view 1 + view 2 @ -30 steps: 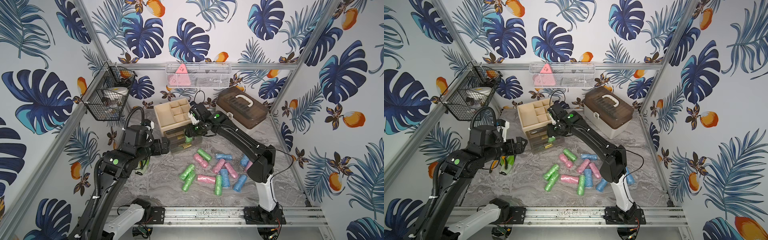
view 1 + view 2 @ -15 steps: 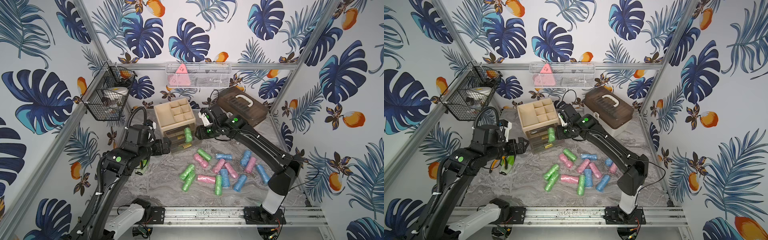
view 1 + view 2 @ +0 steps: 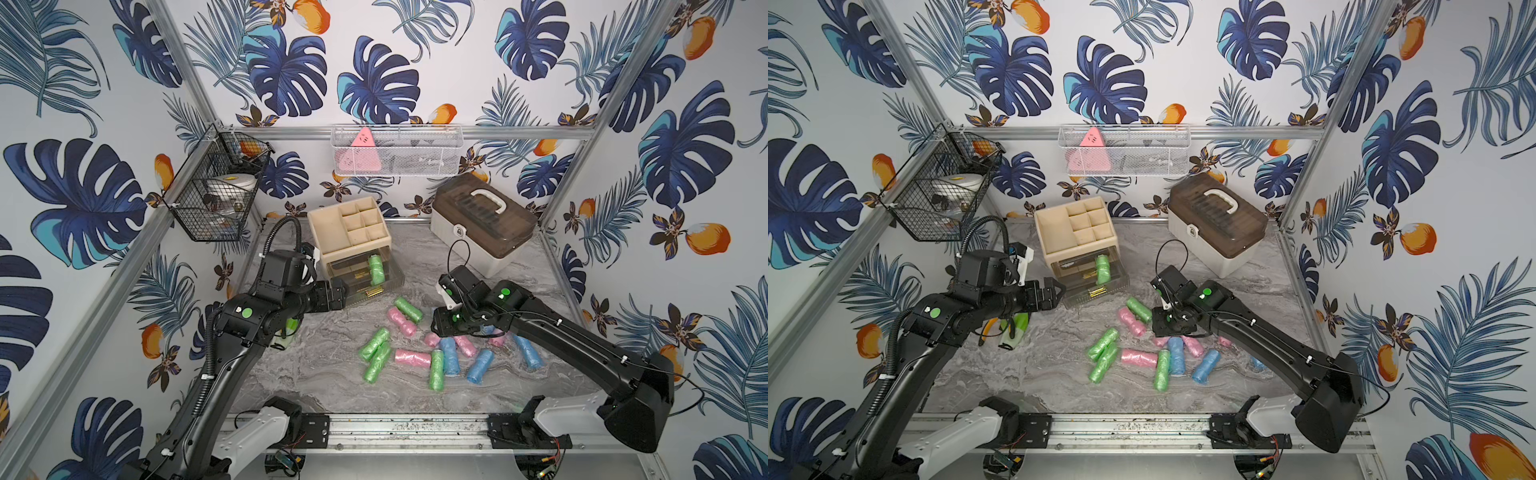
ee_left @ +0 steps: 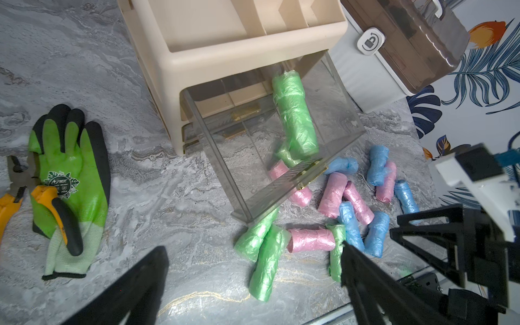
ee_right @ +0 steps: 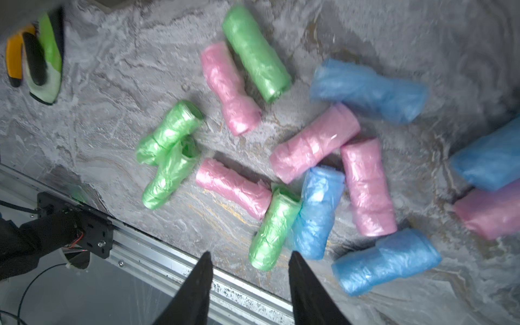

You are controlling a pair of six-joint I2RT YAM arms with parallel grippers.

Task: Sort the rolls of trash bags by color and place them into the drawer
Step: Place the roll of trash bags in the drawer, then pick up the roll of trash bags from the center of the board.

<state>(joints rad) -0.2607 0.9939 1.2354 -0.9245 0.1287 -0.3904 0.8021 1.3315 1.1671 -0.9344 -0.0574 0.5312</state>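
One green roll [image 4: 295, 115] in drawer [image 4: 208, 146], beyond right-wrist view

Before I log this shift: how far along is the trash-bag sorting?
Done: one green roll lies in the open clear drawer. In hand: nothing; the right gripper, fingers apart, hangs empty over the loose rolls. Left: all of those, green, pink and blue, mixed on the table.

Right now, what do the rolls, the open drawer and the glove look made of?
Rolls: thin plastic film, crinkled with glossy highlights. Drawer: hard smoky-clear plastic; the tabletop shows through. Glove: green knit fabric, apparently, with black fingertips that look rubber-coated.
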